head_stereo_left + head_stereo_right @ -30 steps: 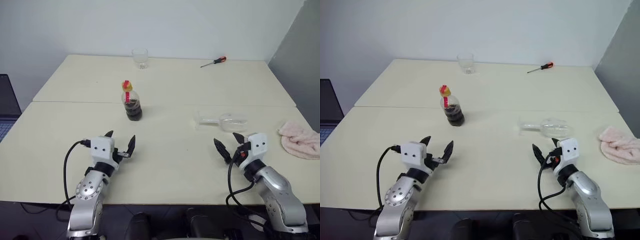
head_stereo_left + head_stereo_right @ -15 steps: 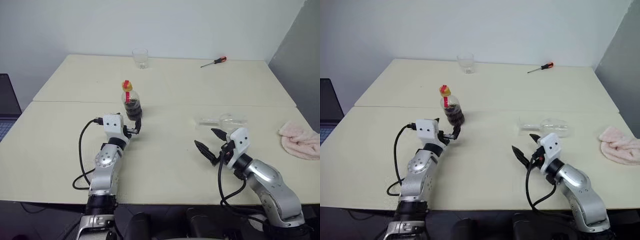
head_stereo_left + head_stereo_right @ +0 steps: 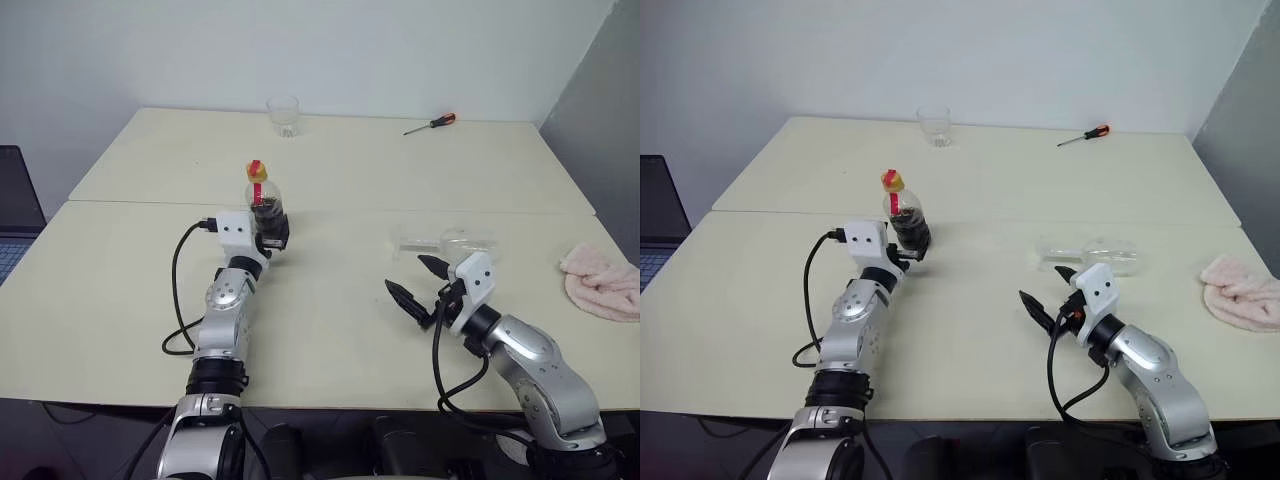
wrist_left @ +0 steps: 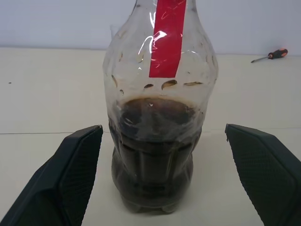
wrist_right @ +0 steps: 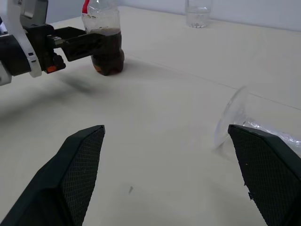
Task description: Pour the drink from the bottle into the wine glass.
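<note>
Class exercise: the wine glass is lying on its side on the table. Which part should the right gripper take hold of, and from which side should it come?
Probably the thin stem, from above. The wine glass lies on its side, foot towards the bottle, bowl towards the pink cloth. The stem fits between the open right gripper's fingers; the rounded bowl could slip.

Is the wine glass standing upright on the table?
No, the wine glass lies on its side on the table, its foot toward the bottle.
</note>
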